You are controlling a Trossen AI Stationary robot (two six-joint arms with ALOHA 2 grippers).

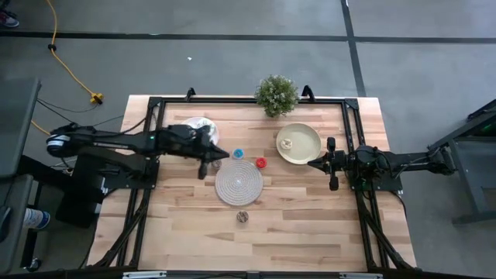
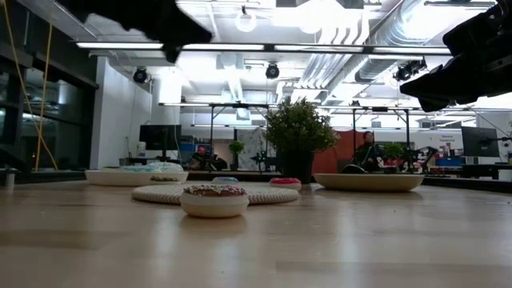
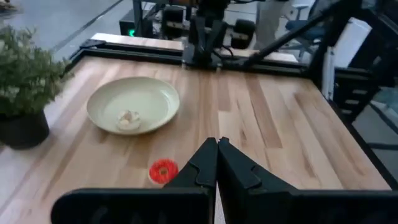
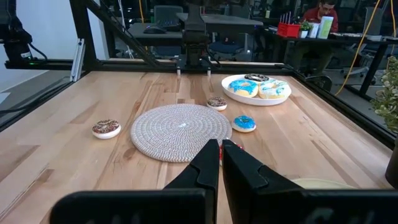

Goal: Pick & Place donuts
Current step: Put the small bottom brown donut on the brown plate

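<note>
Altogether eight donuts (image 4: 244,123), two plates (image 1: 299,144)

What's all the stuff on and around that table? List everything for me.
Table: 1, pale wood.
Potted plant: 1, green, at the table's far edge.
Woven mat: 1, pale, mid-table.
White plate: 1, on the left side, partly under the left arm.
Plated donuts: 3 visible, two white-blue and one dark, on the white plate.
Yellow plate: 1, cream, on the right side.
Tan donut: 1, on the yellow plate.
Blue donut: 1, just beyond the mat.
Red donut: 1, beside the mat.
Brown donuts: 2, one in front of the mat and one at its left edge.
Left claw: 1, dark, shut, near the mat.
Right claw: 1, dark, shut, near the yellow plate.
</note>
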